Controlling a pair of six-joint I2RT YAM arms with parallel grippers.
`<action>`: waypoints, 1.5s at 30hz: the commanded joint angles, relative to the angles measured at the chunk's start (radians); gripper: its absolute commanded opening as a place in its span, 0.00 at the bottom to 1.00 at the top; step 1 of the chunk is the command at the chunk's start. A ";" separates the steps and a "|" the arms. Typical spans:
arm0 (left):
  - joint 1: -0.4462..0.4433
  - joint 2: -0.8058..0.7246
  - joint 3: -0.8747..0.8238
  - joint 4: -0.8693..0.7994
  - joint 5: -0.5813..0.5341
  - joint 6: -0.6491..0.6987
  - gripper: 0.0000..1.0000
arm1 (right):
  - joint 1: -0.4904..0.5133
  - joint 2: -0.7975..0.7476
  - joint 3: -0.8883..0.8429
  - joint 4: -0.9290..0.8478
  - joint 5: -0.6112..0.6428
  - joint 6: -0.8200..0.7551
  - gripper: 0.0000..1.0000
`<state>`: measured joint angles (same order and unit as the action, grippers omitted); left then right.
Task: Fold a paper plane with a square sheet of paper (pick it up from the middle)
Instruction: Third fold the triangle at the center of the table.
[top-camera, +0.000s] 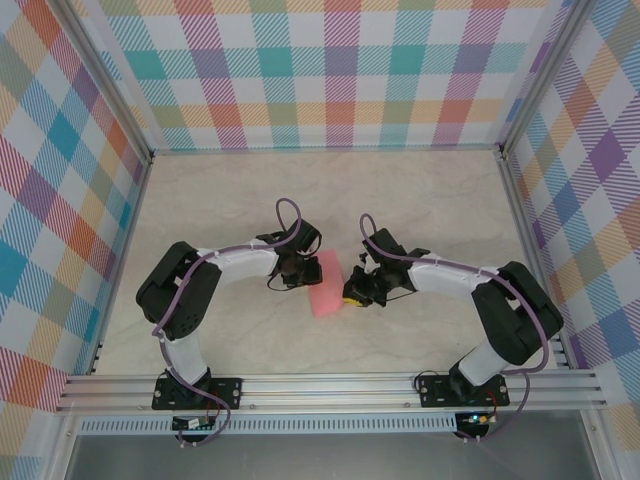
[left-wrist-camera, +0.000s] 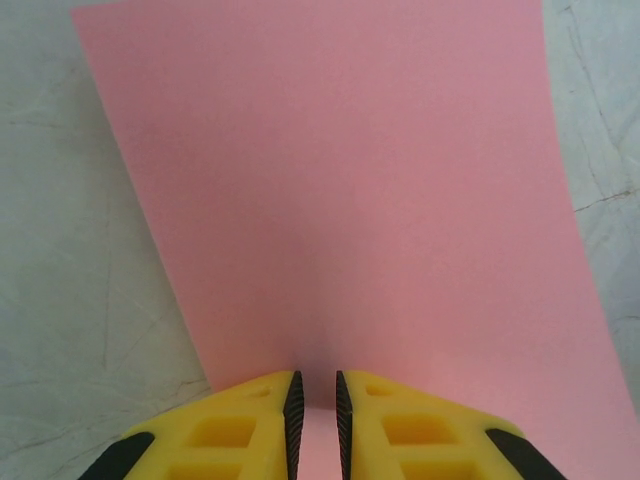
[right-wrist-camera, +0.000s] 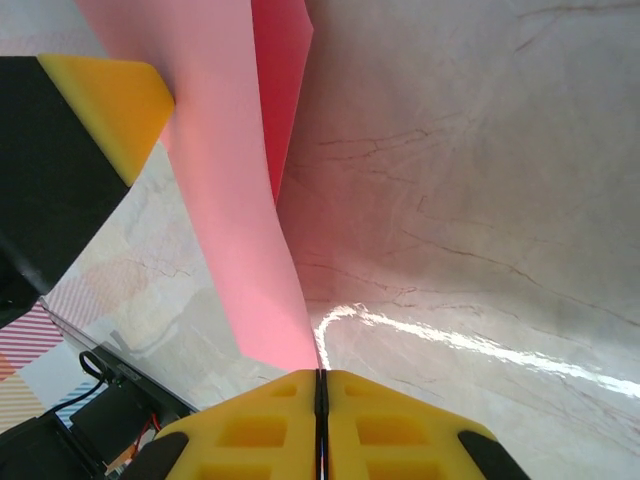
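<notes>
Two black-and-white arms (top-camera: 190, 300) curved in from the near corners of the bench (top-camera: 220, 200), a pale stone-patterned slab veined with thin grey lines. Purple cables ran along each arm. Around the bench stood three walls (top-camera: 330, 70) printed in a pastel check, and ribbed aluminium rails (top-camera: 330, 385) crossed the near edge.

One square sheet of paper (top-camera: 328, 285), salmon-pink, plain and matte, sat at the middle of the bench between the two tools. From above it showed as a narrow oblong.

On the left, the left tool (top-camera: 298, 268) met the sheet's left edge. In the left wrist view its two yellow fingers (left-wrist-camera: 240, 430), blocky with recessed pockets and ribbed black pads, stood almost together. The pink paper ran into the thin slot between them, but the tool was not grasping the sheet. Beyond the tips the paper spread away smooth and uncreased.

On the right, the right tool (top-camera: 356, 290) met the sheet's near right edge. In the right wrist view its yellow fingers (right-wrist-camera: 250, 430) were clenched flush on the paper's edge. From there the sheet rose off the bench in a curved band, and a darker pink layer (right-wrist-camera: 282, 60) showed behind it. One yellow finger of the left tool (right-wrist-camera: 105, 100) was beside the band at the upper left.
</notes>
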<state>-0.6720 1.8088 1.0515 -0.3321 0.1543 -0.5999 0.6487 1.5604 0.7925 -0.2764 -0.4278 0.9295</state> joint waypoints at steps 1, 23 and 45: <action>-0.005 0.027 0.010 -0.030 -0.014 0.017 0.19 | 0.006 -0.031 -0.013 -0.028 -0.011 0.013 0.09; -0.008 -0.127 -0.053 0.036 0.086 -0.003 0.19 | 0.009 -0.007 0.000 -0.022 0.000 0.014 0.10; -0.029 -0.032 -0.096 0.004 0.112 -0.024 0.08 | 0.014 0.029 0.043 0.043 -0.041 0.015 0.10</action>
<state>-0.6899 1.7466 0.9455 -0.2806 0.2852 -0.6243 0.6559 1.5768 0.7967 -0.2699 -0.4358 0.9424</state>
